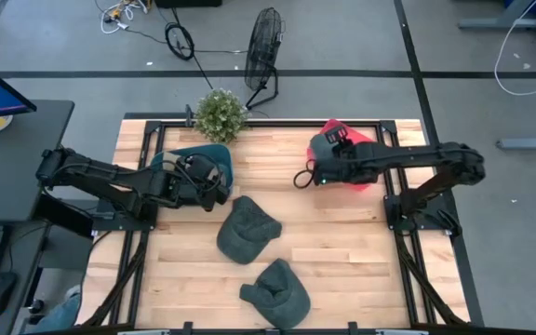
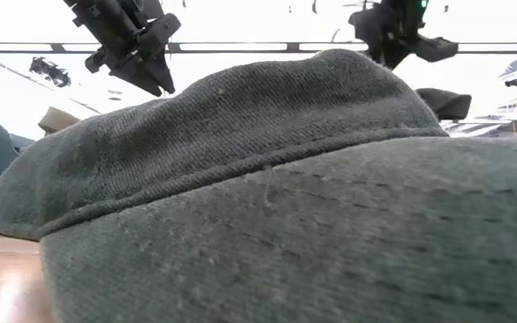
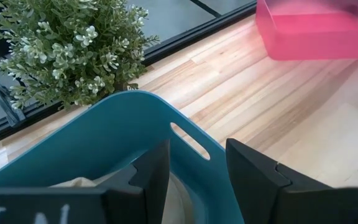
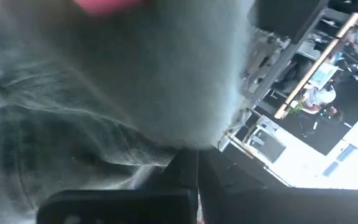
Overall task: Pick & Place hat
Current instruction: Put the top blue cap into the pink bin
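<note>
From table height, a grey hat (image 2: 267, 197) sits so close that it fills nearly everything, running off the left, right and bottom edges and hiding the tabletop behind it. Both arms are cut by the top edge there.

In the right wrist view, blurred grey fabric (image 4: 104, 93) covers the upper left and most of the middle; the right gripper (image 4: 188, 177) at bottom centre is too smeared to read.

From overhead, the pink bin (image 1: 352, 154) lies mostly under the right arm, and the teal bin (image 1: 203, 156) is partly covered by the left gripper (image 1: 220, 194).
</note>
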Controlling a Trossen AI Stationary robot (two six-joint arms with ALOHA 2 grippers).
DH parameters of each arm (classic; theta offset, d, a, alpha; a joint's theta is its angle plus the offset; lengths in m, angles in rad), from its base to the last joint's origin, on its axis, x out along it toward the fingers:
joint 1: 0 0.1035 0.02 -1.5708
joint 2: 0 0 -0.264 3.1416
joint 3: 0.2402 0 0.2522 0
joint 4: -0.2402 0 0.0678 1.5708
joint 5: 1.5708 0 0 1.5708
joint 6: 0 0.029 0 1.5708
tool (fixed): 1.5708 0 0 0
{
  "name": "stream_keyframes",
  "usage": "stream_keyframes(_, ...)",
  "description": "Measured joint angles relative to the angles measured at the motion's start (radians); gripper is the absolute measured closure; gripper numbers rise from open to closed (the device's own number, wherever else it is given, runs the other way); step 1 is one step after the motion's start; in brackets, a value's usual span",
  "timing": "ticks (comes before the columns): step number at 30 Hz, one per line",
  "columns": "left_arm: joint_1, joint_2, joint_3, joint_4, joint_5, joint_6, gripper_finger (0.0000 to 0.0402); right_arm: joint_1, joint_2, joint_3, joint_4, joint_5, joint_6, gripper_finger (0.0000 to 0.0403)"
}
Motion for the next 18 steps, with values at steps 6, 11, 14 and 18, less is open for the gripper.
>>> stream_keyframes(6,0.000,0.000,0.000,0.000,0.000,0.001,0.0241,-0.116,-0.044,-0.208,0.139,-0.004,-0.172,0.0403)
stream_keyframes(11,0.000,0.000,0.000,0.000,0.000,0.003,0.0241,-0.166,-0.055,-0.390,0.340,0.022,-0.477,0.0403)
stream_keyframes(14,0.000,0.000,0.000,0.000,0.000,0.003,0.0241,-0.195,-0.055,-0.488,0.528,0.100,-0.660,0.0403)
stream_keyframes(18,0.000,0.000,0.000,0.000,0.000,-0.001,0.0241,-0.219,-0.055,-0.602,0.763,0.098,-0.781,0.0403)
